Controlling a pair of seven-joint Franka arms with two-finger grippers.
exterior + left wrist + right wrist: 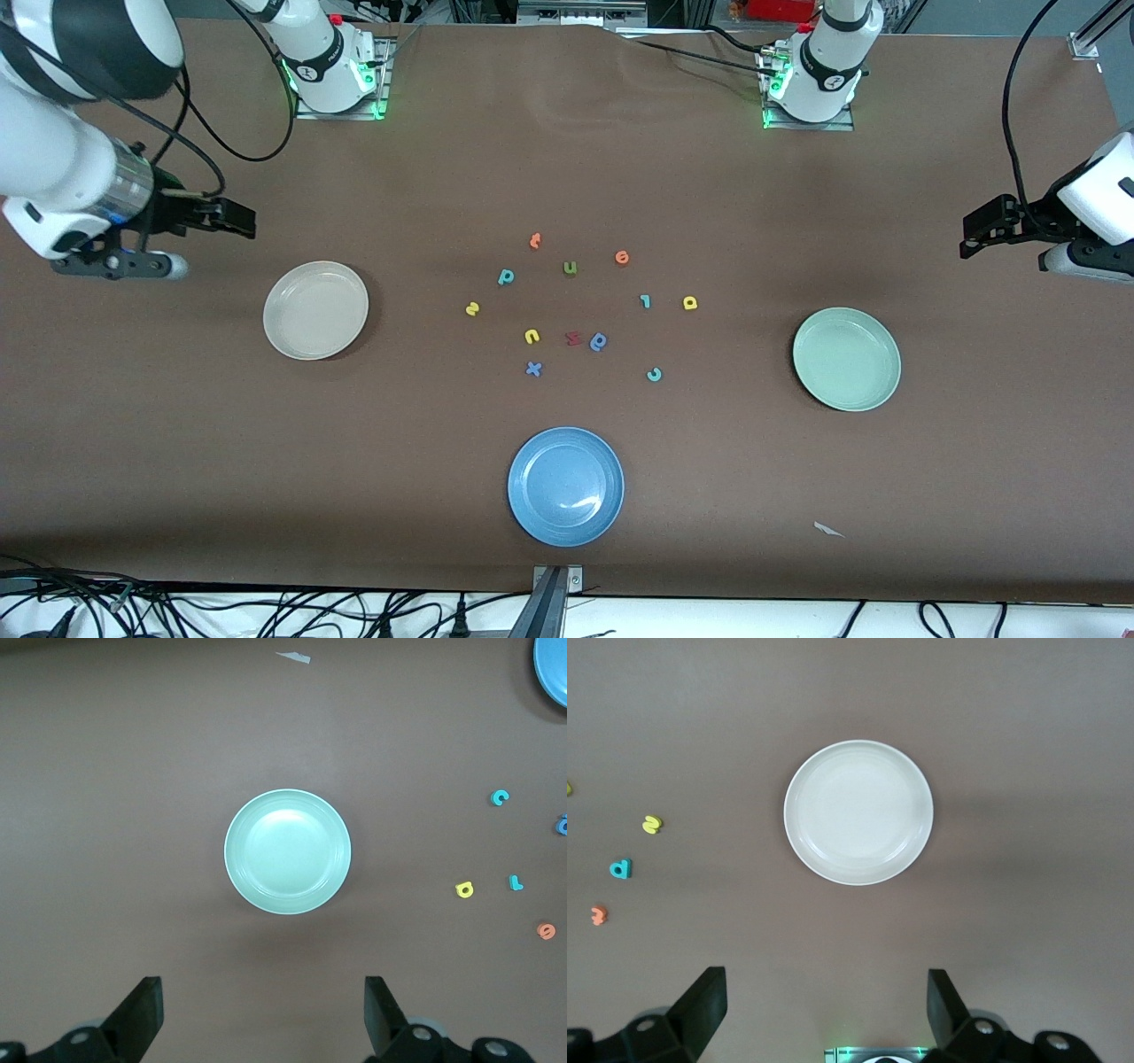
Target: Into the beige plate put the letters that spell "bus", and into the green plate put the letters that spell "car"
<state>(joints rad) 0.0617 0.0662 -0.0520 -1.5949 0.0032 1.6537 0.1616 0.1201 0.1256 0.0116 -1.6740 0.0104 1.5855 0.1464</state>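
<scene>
The beige plate (pixel 315 309) (pixel 858 811) lies empty toward the right arm's end, the green plate (pixel 846 358) (pixel 287 851) empty toward the left arm's end. Between them lie the teal "b" (pixel 506 276) (pixel 621 868), yellow "u" (pixel 532 336), yellow "s" (pixel 472 308) (pixel 652 824), teal "c" (pixel 654 374) (pixel 500 797), yellow "a" (pixel 690 303) (pixel 464 889) and teal "r" (pixel 645 301) (pixel 516 882). My right gripper (pixel 237 218) (pixel 827 1014) hangs open over bare table beside the beige plate. My left gripper (pixel 973 236) (pixel 264 1019) hangs open beside the green plate. Neither holds anything.
A blue plate (pixel 565 486) sits nearest the front camera. Among the letters lie an olive "u" (pixel 570 268), an orange "e" (pixel 622 257), another orange letter (pixel 535 240), a dark red zigzag (pixel 573 338), a blue looped letter (pixel 599 341) and a blue "x" (pixel 533 369). A paper scrap (pixel 828 530) lies near the front edge.
</scene>
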